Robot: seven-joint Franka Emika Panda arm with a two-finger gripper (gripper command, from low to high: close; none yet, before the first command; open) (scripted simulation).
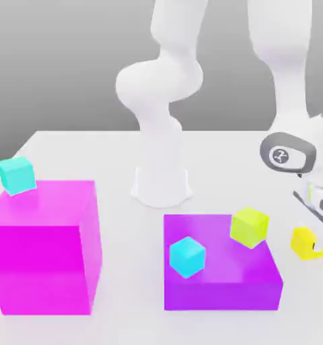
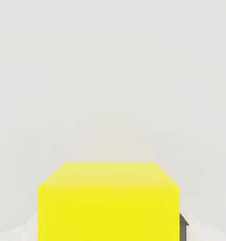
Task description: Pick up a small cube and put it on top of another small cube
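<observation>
We log one yellow cube (image 1: 307, 243), plain-faced and unmarked, on the table at the exterior view's right, partly cut off in the hand view. We cannot tell the jaws' state. Lime cube (image 1: 249, 226) and cyan cube (image 1: 187, 257) on the purple slab (image 1: 221, 286); teal cube (image 1: 17, 174) on the magenta block (image 1: 43, 263).

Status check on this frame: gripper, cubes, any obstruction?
Gripper at exterior view's right, down by yellow cube; finger state unclear. Lime cube and cyan cube sit on purple block. No small cube stacked on another yet.
</observation>
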